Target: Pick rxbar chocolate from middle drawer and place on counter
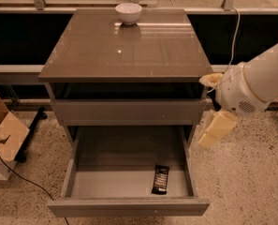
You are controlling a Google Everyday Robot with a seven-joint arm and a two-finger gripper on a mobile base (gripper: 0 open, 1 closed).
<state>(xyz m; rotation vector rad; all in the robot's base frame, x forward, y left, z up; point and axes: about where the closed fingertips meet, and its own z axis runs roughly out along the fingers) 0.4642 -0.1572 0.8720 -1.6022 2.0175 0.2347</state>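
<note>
— Where is the rxbar chocolate (160, 179)?

— It lies flat on the pale floor of the middle drawer (115, 175), toward the front right corner. Its long side runs roughly front to back, near the right wall but not touching it. The drawer is pulled well out from the cabinet.

— Can you read the wrapper?

— No. It is black with a few pale marks, and they are too small to make out as letters.

— And the gripper (205, 110)?

— It is off to the right of the cabinet, outside the drawer and above the level of the bar, on the end of the white arm (258, 86). It is well apart from the bar. One cream-coloured finger sits up by the counter's right edge and the other hangs lower, beside the drawer's right wall. They stand wide apart with nothing between them.

— What is on the counter (129, 55)?

— A white bowl (128, 12) stands at the back, near the middle. The rest of the glossy grey-brown slab shows only reflections.

— Anything between the counter and the open drawer?

— There is a dark gap under the slab, then a shallower grey drawer front (127, 111), which is closed.

— And around the cabinet?

— There is a speckled floor (251, 182), with a cardboard box (5, 135) at the left and a black cable (21, 178) trailing past it. A thin white cable (233, 36) hangs down behind the arm. I see no print on the box.
</note>
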